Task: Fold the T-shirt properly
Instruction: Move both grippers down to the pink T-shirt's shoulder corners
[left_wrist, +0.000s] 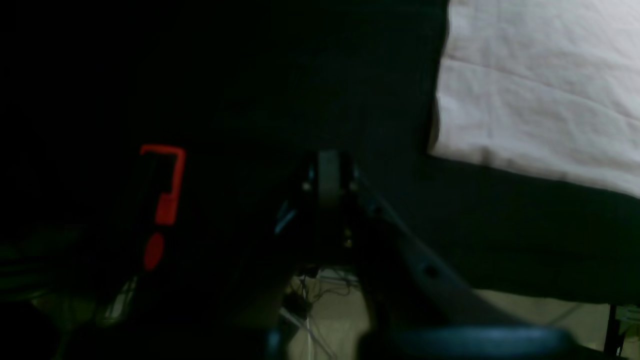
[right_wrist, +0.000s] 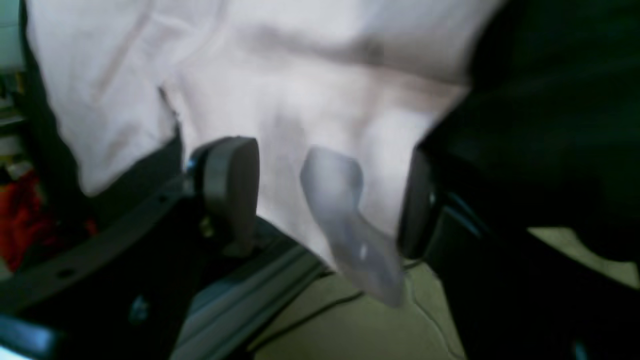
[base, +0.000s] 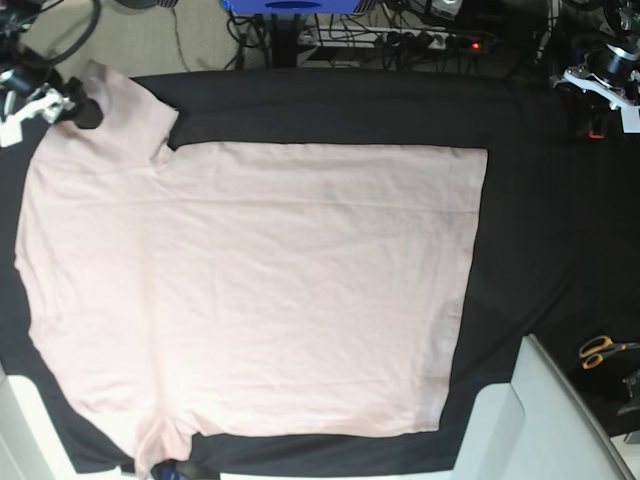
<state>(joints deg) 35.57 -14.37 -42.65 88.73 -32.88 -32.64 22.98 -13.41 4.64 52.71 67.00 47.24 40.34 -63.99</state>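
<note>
The pale pink T-shirt (base: 250, 290) lies spread flat on the black cloth table cover (base: 530, 200), with one sleeve (base: 120, 110) at the far left corner. My right gripper (base: 78, 103) sits at that sleeve. In the right wrist view the right gripper (right_wrist: 325, 197) is open, its pads (right_wrist: 231, 187) wide apart, with the pink fabric (right_wrist: 300, 90) between and behind them. My left gripper (base: 598, 88) hovers at the far right corner, off the shirt. In the dark left wrist view the left gripper (left_wrist: 329, 175) is shut on nothing, and the shirt's edge (left_wrist: 540, 90) lies to the upper right.
Orange-handled scissors (base: 600, 350) lie at the right edge of the table. A pale grey panel (base: 530, 420) juts in at the front right. Cables and a power strip (base: 440, 40) run behind the table. A red fitting (left_wrist: 162, 185) shows in the left wrist view.
</note>
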